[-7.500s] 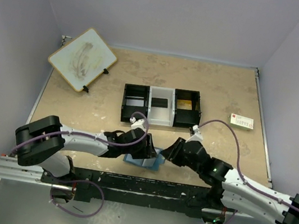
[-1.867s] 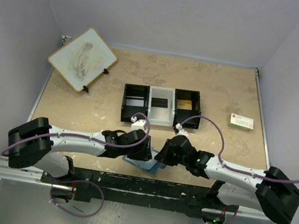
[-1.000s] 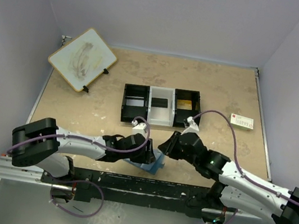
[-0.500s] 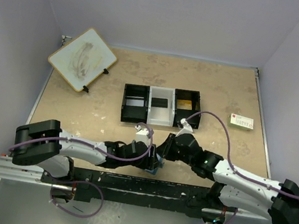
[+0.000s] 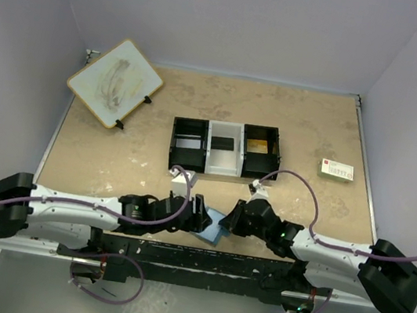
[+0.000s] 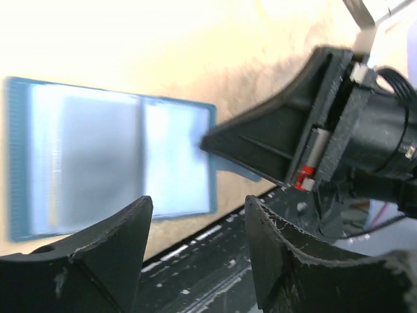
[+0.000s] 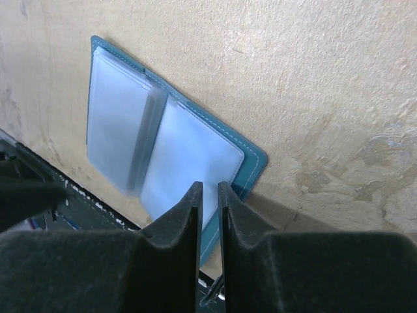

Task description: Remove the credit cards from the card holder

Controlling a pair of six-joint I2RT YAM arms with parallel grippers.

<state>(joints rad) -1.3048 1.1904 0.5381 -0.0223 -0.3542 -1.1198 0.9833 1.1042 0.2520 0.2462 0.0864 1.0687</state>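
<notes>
Jaws of the right gripper (image 7: 208, 194) are pressed nearly together with only a thin slit, and nothing is seen between them. Their tips meet one page of the open card holder (image 7: 186, 156). The left gripper (image 6: 195, 212) is about half open and empty.

The holder lies flat at 6 o'clock on the sandy, mottled surface (image 7: 313, 98). It has a stitched blue cover and frosted, smooth sleeves; whether cards are inside cannot be told. Probably one arm should pin the cover while the other slides a card out along its sleeve.
</notes>
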